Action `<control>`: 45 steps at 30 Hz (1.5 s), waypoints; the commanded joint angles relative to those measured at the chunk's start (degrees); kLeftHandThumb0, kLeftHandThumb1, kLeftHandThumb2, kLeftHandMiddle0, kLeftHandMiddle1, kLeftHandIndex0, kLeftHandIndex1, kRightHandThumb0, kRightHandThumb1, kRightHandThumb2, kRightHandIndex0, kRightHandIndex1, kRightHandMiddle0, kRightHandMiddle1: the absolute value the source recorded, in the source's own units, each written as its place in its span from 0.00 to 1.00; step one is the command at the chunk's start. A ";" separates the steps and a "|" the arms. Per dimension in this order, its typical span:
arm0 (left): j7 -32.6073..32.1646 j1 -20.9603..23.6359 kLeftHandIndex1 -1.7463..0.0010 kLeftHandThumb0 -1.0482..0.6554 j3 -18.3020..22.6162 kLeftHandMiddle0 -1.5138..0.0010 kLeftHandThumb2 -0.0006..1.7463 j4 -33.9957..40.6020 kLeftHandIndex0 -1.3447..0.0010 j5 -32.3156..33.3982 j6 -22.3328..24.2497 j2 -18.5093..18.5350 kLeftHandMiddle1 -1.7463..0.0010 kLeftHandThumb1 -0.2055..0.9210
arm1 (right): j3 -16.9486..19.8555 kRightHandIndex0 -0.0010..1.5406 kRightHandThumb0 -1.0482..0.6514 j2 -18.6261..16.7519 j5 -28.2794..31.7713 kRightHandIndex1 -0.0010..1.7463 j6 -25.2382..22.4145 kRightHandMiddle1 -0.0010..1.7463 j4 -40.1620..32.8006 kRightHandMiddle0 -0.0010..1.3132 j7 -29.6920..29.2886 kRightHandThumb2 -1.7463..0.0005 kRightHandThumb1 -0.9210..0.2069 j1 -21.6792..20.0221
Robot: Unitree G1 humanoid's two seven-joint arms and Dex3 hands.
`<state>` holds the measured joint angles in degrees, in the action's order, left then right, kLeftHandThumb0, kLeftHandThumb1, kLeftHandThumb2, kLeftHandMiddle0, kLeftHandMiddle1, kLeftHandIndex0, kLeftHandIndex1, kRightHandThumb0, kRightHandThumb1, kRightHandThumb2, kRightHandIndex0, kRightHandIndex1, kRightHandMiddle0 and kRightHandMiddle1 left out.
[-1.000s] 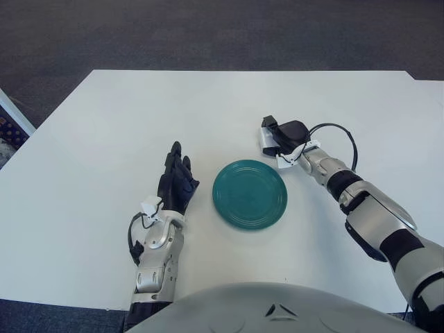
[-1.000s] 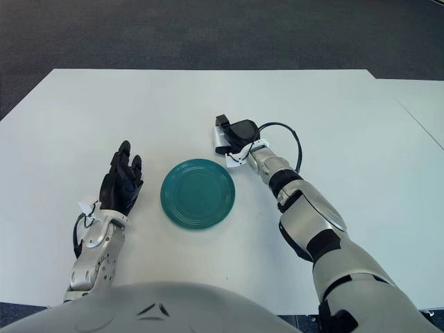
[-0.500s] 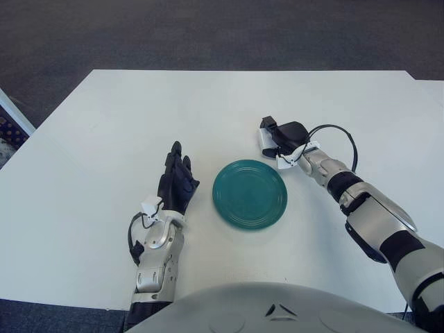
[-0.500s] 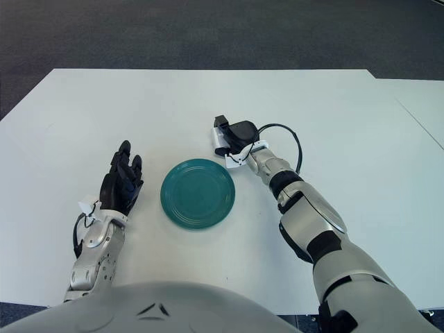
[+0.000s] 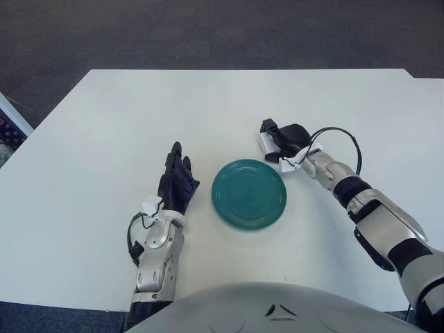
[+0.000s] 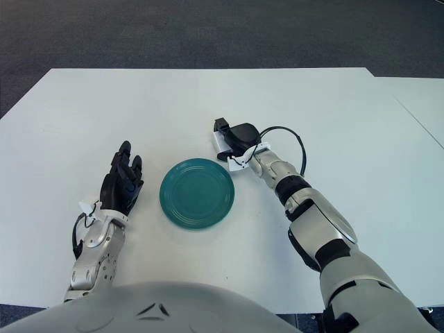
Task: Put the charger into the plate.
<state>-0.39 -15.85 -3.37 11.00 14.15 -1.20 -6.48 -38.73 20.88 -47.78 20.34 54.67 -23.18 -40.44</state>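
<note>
Sitting in the right hand (image 5: 286,139) is the charger (image 5: 266,143), a small white block w/ dark fingers curled round it, held just past the far right rim of the plate (image 5: 249,193), not over it yet. Can't tell if charger touches the table (image 5: 104,118) or rides just above. Teal plate lies flat near the middle of the table, a bit toward the near edge, nothing in it. Right forearm runs in from the near right corner, a black cable (image 5: 341,134) looping off the wrist. Left hand (image 5: 177,182) shows just left of the plate, fingers straight & relaxed, pointing to the far edge, holding nothing.
</note>
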 commanded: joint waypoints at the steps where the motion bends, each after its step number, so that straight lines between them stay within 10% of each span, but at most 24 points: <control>1: -0.36 0.80 1.00 0.00 0.17 1.00 0.61 -0.39 1.00 -0.11 -0.77 -1.57 1.00 1.00 | 0.92 0.63 0.36 1.72 -0.03 1.00 0.83 1.00 -1.88 0.41 0.74 0.31 0.46 0.59; 45: -1.39 0.61 1.00 0.00 -0.47 1.00 0.62 0.08 1.00 -3.31 1.15 -0.30 1.00 1.00 | 11.08 0.75 0.34 4.71 1.21 1.00 0.22 1.00 -28.50 0.46 12.31 0.25 0.54 7.92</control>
<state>-1.80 -15.75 -3.61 11.01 11.46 -0.32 -6.40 -28.74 25.13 -47.37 21.33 28.04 -11.89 -33.20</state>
